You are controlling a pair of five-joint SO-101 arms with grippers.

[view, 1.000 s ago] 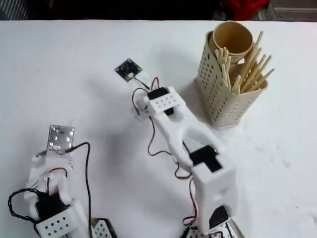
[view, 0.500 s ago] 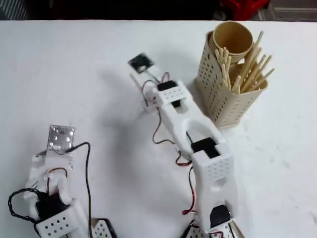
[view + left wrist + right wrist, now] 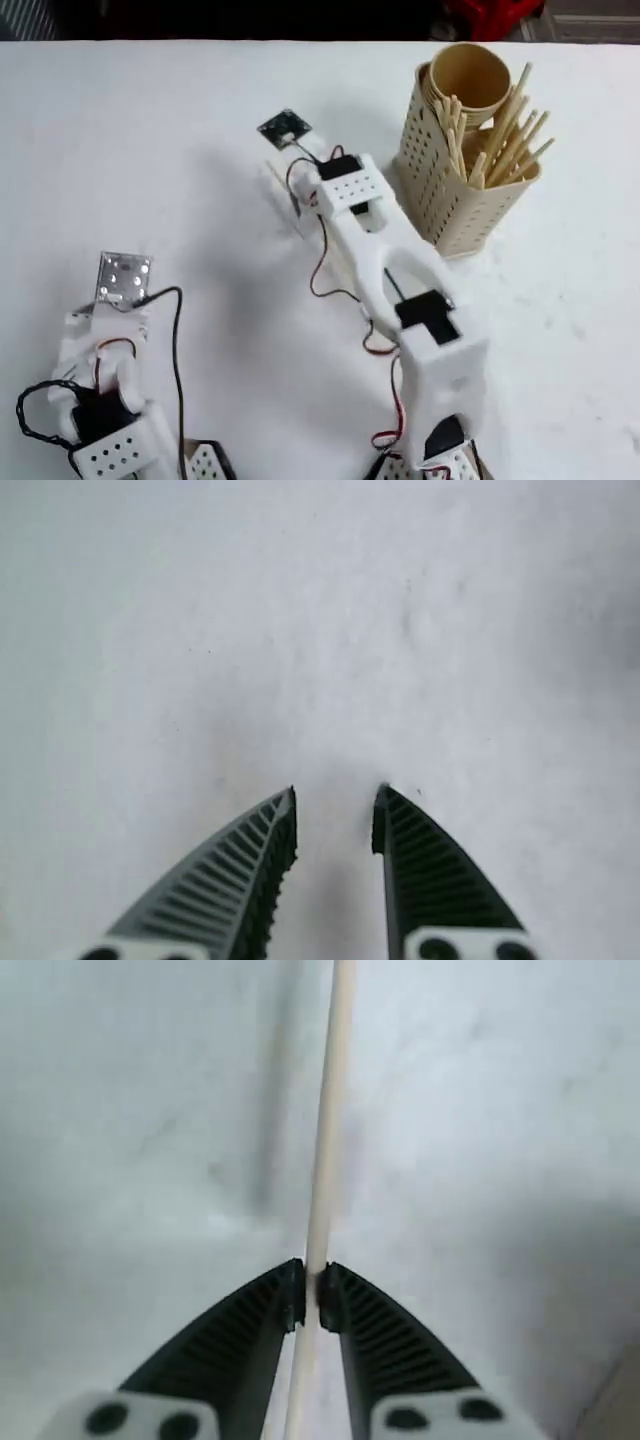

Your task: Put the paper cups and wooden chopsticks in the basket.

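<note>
In the right wrist view my right gripper (image 3: 311, 1295) is shut on a thin wooden chopstick (image 3: 330, 1110), which runs straight out past the fingertips over the white table. From above, that chopstick (image 3: 282, 192) shows beside the right arm's wrist (image 3: 345, 190), left of the basket. The cream perforated basket (image 3: 455, 195) stands at the back right. It holds stacked tan paper cups (image 3: 470, 75) and several chopsticks (image 3: 505, 135). My left gripper (image 3: 335, 810) is open over bare table, with nothing between its fingers. The left arm (image 3: 105, 360) sits at the front left.
The white table (image 3: 150, 120) stretches across the back and left with nothing on it. Red and black wires (image 3: 320, 270) hang beside the right arm. The table's far edge meets a dark background.
The right arm has swung back and to the right, toward the basket, with the chopstick in its gripper. The left arm has not moved.
</note>
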